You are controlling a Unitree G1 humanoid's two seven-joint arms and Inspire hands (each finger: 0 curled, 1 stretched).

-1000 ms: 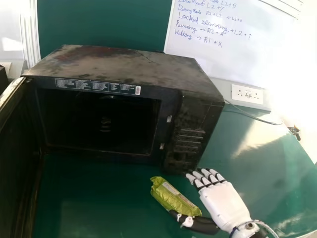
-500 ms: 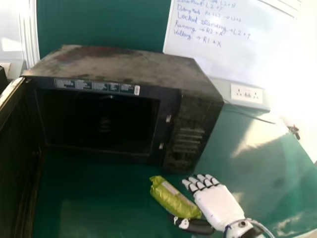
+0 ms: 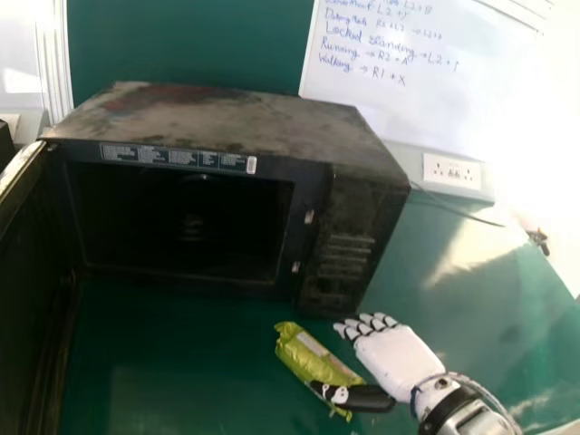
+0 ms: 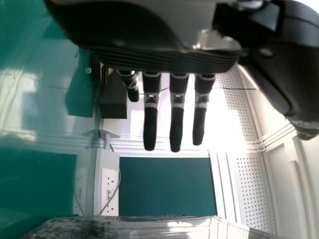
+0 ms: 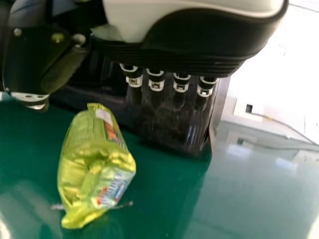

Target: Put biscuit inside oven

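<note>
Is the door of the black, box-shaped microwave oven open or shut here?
Open. In the head view the dark door stands swung out at the left, leaving the oven's dark cavity exposed.

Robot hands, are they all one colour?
No! The right hand has a white shell, white fingers with black bands, and a black thumb with a white piece. Its wrist is silver and black, with a cable. The left hand shows black ridges and dark fingers with silvery bands.

A whiteboard [image 3: 426, 82] with handwriting; beside it, a dark green panel [image 3: 190, 41].
</note>
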